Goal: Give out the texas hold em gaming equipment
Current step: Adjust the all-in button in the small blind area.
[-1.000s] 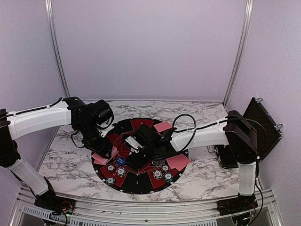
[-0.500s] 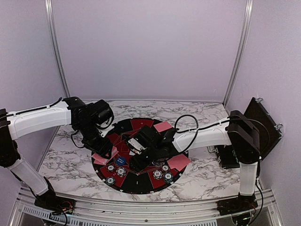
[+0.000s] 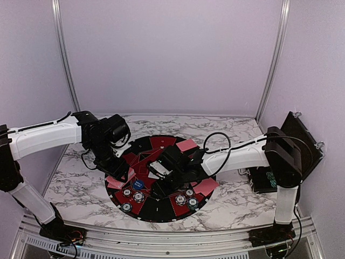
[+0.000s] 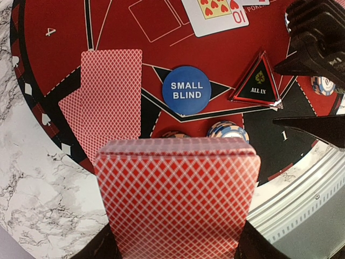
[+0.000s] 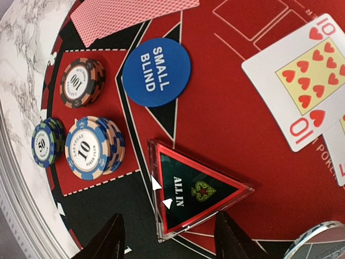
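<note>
My left gripper (image 4: 175, 240) is shut on a deck of red-backed cards (image 4: 175, 194), held over the left front of the mat (image 3: 119, 174). Two red-backed cards (image 4: 105, 102) lie fanned on the mat beyond it. My right gripper (image 5: 170, 237) is open, jaws wide apart, just above a triangular "ALL IN" marker (image 5: 197, 191) that lies flat between the fingertips; in the top view it is at mat centre (image 3: 161, 189). A blue round "SMALL BLIND" disc (image 5: 156, 72) lies beside it. Chip stacks marked 100 (image 5: 81, 82), 10 (image 5: 91, 147) and 50 (image 5: 47, 142) stand at the mat's front.
The round black-and-red mat (image 3: 161, 213) lies mid-table. A face-up ten of hearts (image 5: 302, 81) lies near its centre. More red-backed cards lie at the back (image 3: 186, 144) and right (image 3: 206, 186) of the mat. A black case (image 3: 302, 143) stands at the right wall.
My right gripper has shifted slightly to the right and toward the front over the mat. My left arm has stayed still with the deck.
</note>
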Robot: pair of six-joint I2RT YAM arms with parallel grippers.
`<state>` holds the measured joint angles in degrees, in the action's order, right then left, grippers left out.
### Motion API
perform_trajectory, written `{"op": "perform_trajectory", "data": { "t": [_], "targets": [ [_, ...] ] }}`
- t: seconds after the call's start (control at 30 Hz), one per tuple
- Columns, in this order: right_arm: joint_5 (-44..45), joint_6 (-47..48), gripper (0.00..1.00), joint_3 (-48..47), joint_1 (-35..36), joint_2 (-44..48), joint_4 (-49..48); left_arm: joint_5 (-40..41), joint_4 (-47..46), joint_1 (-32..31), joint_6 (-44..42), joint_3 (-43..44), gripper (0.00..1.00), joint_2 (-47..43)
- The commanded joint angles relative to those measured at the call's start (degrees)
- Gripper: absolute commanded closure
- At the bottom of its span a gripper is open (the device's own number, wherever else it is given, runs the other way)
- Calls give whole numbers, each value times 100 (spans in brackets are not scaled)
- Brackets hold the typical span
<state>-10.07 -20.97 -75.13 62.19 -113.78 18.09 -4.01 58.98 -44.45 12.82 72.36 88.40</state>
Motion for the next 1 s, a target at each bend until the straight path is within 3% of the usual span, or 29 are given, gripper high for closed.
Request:
{"op": "perform_trajectory", "data": {
  "t": [0.0,0.63,0.97],
  "targets": [
    [9,-142,47,-78,4,-9,77,-43,21,32,7,52,48,-103],
    [-9,-169,54,-148,-50,-193,187,-38,23,35,1,86,48,-75],
    [-81,-103,63,-561,-54,-544,173,-30,34,32,4,94,48,-84]
  ]
}}
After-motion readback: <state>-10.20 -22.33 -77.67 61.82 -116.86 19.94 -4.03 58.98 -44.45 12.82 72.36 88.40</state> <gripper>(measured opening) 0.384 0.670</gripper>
